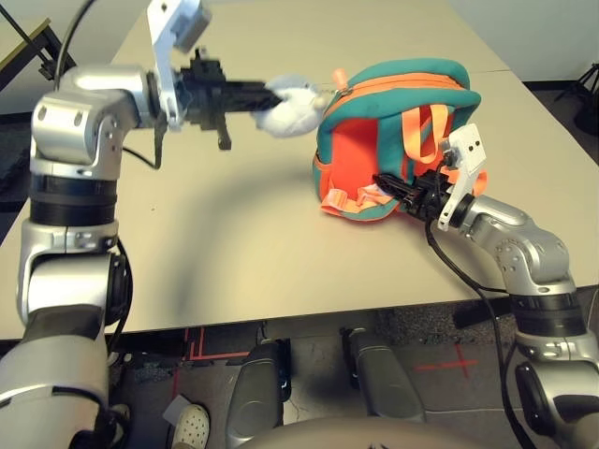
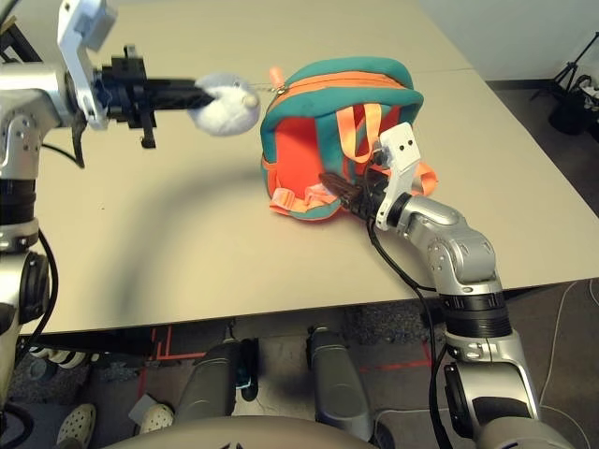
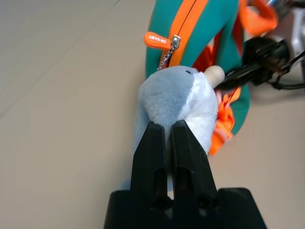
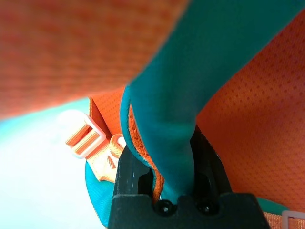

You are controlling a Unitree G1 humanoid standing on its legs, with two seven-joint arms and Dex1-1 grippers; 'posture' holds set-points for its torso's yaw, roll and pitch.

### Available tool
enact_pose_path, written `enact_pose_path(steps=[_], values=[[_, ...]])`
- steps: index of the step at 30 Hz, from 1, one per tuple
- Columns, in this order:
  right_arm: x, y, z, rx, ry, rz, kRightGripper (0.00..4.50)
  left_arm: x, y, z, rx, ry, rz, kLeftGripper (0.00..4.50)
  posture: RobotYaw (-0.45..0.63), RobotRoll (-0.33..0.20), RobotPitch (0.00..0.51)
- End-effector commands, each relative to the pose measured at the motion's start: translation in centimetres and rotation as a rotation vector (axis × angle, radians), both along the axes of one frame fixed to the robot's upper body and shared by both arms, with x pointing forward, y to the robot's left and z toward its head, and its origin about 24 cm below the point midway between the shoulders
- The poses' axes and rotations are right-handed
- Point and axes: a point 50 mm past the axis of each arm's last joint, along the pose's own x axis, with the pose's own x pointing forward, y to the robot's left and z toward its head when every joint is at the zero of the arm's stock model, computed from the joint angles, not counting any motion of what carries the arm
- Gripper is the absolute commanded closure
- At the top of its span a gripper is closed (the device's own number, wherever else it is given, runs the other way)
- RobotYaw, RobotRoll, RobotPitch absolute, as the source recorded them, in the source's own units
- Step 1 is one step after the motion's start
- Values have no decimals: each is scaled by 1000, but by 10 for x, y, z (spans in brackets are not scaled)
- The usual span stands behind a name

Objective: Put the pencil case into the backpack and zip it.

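Head views: we are working the zipping step. Our left gripper [image 1: 273, 101] is clamping the plush toy [image 1: 292, 108], which hangs by a short chain from the zip line of the backpack [image 1: 393, 140]. The toy is held off the table [image 1: 234, 224] at the backpack's 9 o'clock. Our right gripper [image 1: 391, 186] is pinching the teal trim at the backpack's 6 o'clock edge, bracing it. The backpack is lying near the table's middle with its straps facing us. The pencil case is not visible on the table; we judge it is likely inside already, though the interior is hidden.

Left wrist view: the two fingers [image 3: 153, 152] are pressing together on the toy's grey fur. The chain is running to the zip slider, next to an orange pull tab [image 3: 156, 40]. The orange zip line looks closed beyond the slider; how much is left open we cannot tell.

Right wrist view: the fingers are nipping a fold of teal trim [image 4: 171, 143] between them.

Next move, in our judgement: pull the toy along the zip line while the right gripper is anchoring the backpack.
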Motion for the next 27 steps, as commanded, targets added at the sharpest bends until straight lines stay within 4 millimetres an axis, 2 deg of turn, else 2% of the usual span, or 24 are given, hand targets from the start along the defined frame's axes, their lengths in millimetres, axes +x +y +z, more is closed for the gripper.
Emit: enact_pose_path(steps=[1, 8, 17, 27], values=[[0, 1, -14, -31, 69, 4, 3919, 0, 11, -18, 5, 56, 90, 4500, -129, 0, 149], [1, 2, -14, -36, 69, 10, 3919, 1, 16, -58, -8, 190, 182, 4500, -129, 0, 149], [2, 3, -14, -39, 67, 10, 3919, 4, 6, -104, -23, 342, 216, 4500, -140, 0, 147], [2, 3, -16, -39, 67, 1, 3919, 12, -19, -127, 9, 397, 173, 4500, -148, 0, 144]])
